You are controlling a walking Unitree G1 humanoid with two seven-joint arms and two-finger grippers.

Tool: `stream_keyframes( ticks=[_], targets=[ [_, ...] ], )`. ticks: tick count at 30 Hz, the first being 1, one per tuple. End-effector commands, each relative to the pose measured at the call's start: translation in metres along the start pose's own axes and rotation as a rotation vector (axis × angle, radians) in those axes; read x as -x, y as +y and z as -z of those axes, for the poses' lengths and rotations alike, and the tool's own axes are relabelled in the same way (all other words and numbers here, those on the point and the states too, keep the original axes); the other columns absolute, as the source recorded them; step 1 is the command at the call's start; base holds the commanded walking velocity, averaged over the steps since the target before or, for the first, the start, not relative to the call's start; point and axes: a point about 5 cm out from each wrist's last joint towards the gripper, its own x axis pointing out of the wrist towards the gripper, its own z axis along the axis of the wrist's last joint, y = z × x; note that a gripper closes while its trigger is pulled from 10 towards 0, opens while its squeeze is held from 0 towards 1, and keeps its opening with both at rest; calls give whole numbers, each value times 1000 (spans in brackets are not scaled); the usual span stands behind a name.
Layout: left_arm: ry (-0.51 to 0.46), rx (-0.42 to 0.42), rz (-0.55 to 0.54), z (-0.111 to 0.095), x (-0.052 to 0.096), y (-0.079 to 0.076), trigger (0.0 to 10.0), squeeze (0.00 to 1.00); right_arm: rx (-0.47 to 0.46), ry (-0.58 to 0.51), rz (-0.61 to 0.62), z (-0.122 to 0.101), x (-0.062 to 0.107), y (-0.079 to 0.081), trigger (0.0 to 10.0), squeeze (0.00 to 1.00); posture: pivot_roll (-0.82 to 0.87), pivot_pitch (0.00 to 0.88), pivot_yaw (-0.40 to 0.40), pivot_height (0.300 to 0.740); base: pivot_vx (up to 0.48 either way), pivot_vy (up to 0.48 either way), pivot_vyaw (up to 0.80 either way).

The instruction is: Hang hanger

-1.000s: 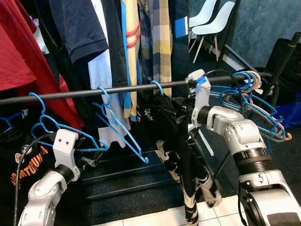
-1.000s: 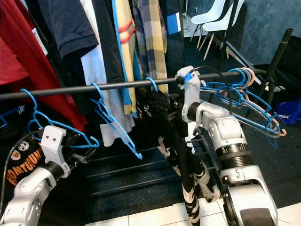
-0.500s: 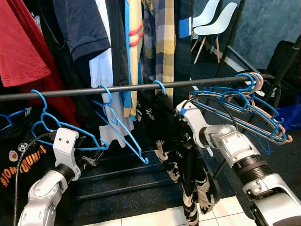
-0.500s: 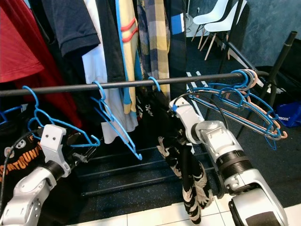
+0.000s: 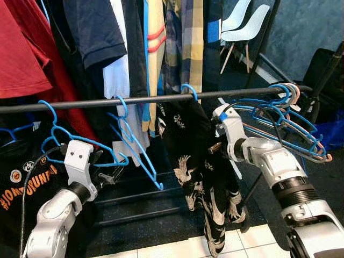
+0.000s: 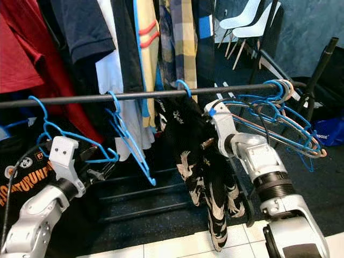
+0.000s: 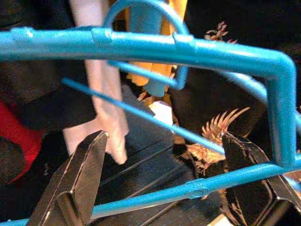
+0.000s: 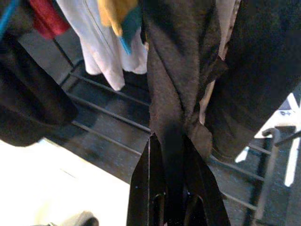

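One hanger (image 5: 189, 91) carrying the black shirt (image 5: 201, 177) already hooks your rail (image 5: 97, 102); right pincer (image 8: 171, 155) pinches its cloth, left pincer (image 7: 164, 183) gapes around an empty hanger (image 5: 80, 148).

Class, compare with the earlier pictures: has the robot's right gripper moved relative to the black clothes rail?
Yes. The right gripper has dropped from rail height to well below the black clothes rail, pinching the black bird-print garment.

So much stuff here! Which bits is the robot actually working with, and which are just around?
In the job:
black patterned garment on its blue hanger
rail
right hand, pinching the garment

Just around:
left hand, open at an empty blue hanger
bunch of spare hangers
white chairs
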Motion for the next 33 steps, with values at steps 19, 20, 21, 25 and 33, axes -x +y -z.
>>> stream_keyframes(
  ticks=[19,20,21,25,33],
  targets=[
    [90,13,169,4,-2,-17,10000,0,57,-170,-178,-6,50,-1,0,0,-20,0,-27,740,0,0,0],
    [93,14,184,3,-1,-17,10000,0,65,-165,-195,-4,53,0,0,0,-18,0,-24,740,0,0,0],
    [93,14,184,3,-1,-17,10000,0,65,-165,-195,-4,53,0,0,0,-18,0,-24,740,0,0,0],
    [103,15,211,0,3,-16,10000,0,80,-180,-232,-3,63,3,0,0,-18,0,-20,740,0,0,0],
    [125,30,273,-2,10,-17,10000,0,120,-162,-343,2,83,12,0,0,-18,0,-21,740,-277,0,0]
  ],
)
